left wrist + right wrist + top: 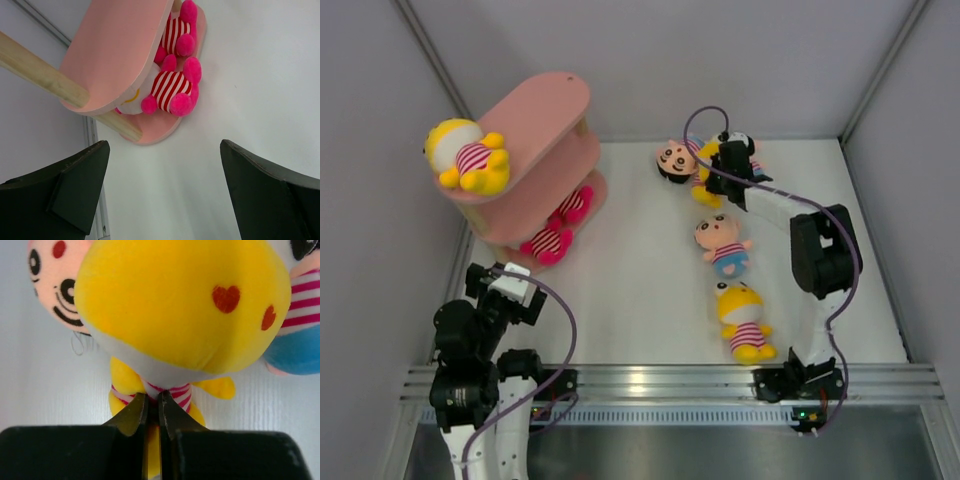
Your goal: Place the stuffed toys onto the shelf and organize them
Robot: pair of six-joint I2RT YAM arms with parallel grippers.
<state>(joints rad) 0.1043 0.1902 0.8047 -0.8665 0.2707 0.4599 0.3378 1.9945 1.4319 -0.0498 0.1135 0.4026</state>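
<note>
Grips the yellow toy (180, 305) by its striped shirt in the closed right gripper (153, 405); needs carrying well to the left, to the shelf (535, 120) near the open left gripper (164, 150).

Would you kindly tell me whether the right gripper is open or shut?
Shut: on the right gripper, the fingers nearly meet, pinching the striped shirt of the yellow toy.

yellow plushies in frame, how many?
3. One yellow toy sits on the shelf's top board. A second yellow toy is pinched by the right gripper. A third yellow toy lies on the table near the right arm's base. The boards may hide others.
</note>
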